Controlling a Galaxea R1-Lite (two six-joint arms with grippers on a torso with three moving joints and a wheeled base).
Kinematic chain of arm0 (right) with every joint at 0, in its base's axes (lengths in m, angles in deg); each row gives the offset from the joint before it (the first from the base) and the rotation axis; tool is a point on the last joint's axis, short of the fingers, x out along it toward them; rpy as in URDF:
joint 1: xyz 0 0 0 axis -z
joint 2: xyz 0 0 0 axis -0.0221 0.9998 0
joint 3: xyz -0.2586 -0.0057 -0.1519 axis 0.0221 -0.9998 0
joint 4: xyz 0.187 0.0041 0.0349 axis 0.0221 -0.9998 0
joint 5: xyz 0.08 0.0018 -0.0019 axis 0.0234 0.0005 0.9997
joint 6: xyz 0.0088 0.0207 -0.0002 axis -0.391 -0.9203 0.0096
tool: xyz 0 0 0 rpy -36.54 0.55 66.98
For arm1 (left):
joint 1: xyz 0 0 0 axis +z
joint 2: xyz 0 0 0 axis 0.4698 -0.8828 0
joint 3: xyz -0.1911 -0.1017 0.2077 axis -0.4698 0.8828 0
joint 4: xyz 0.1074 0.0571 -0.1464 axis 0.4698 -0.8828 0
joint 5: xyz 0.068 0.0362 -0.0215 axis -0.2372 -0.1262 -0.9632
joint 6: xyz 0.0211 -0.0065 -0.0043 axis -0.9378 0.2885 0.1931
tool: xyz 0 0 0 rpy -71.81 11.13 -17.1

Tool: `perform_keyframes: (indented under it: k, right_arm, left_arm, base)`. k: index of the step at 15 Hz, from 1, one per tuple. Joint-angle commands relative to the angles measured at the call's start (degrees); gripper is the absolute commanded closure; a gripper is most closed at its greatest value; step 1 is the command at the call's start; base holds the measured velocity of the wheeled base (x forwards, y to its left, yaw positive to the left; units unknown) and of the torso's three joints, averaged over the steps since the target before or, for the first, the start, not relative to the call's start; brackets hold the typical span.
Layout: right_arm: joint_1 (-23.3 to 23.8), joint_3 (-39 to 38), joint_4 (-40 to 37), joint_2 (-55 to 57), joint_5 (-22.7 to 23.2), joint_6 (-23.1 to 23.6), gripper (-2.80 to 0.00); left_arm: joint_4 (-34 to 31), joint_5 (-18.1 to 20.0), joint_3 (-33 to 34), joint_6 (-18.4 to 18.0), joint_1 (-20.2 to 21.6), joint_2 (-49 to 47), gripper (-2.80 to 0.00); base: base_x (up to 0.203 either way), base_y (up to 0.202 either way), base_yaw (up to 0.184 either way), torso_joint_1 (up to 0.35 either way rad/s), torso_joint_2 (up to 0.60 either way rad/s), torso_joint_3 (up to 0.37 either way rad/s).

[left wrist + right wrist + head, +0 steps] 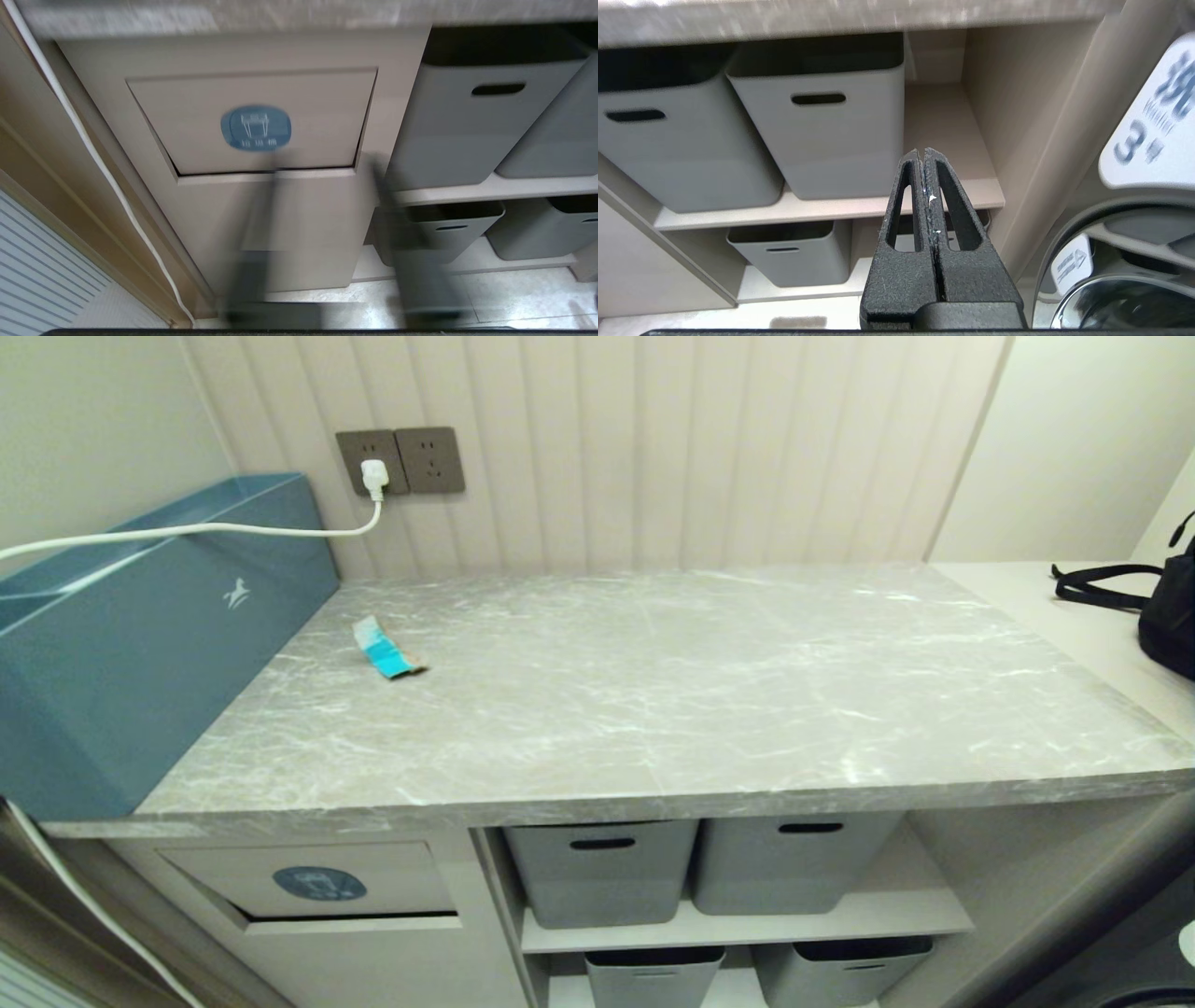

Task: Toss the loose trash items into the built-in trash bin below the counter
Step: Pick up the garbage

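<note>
Currently the right gripper [923,161] hangs pinched shut, empty; left gripper [327,205] blurred, spread unreadable; wrapper [386,649] lies on the counter [653,709] above them, easily missed.

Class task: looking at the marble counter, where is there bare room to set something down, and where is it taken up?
The counter is bare from the wrapper piece rightward to the cream surface holding the black bag. The left end is crowded by the blue box.

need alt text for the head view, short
A turquoise-and-white wrapper piece lies on a grey marble-look counter, near a blue box. Below are a beige trash bin flap and grey tubs.
</note>
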Motion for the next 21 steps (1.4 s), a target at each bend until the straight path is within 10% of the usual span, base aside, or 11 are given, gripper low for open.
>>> perform_keyframes:
  k: [1, 10, 17, 18, 21]
  right_arm:
    - [0.00, -0.09, 0.02, 0.09, -0.01, 0.03, 0.00]
    - [0.00, -0.09, 0.02, 0.09, -0.01, 0.03, 0.00]
    - [0.00, -0.09, 0.02, 0.09, -0.36, -1.22, 0.00]
    - [0.00, -0.09, 0.02, 0.09, -0.36, -1.20, 0.00]
    - [0.00, -0.09, 0.02, 0.09, -0.36, -1.29, 0.00]
  left_arm:
    - [0.00, -0.02, 0.01, 0.02, 0.00, -0.09, 0.00]
    - [-1.17, 2.25, -8.71, -0.35, -0.05, -4.01, 0.00]
    - [-2.11, 5.51, -31.58, 2.82, -0.74, -47.88, 0.00]
    - [-2.15, 5.85, -34.76, 3.25, -0.78, -54.09, -2.80]
    - [-2.24, 7.75, -43.02, 3.85, -0.95, -70.59, -2.80]
  base:
    - [0.000, 0.000, 0.000, 0.240, -0.52, -0.287]
    - [0.000, 0.000, 0.000, 0.269, -0.57, -0.305]
    - [0.000, 0.000, 0.000, 0.115, -0.24, -0.122]
    - [0.000, 0.000, 0.000, 0.000, 0.00, 0.000]
    - [0.000, 0.000, 0.000, 0.000, 0.00, 0.000]
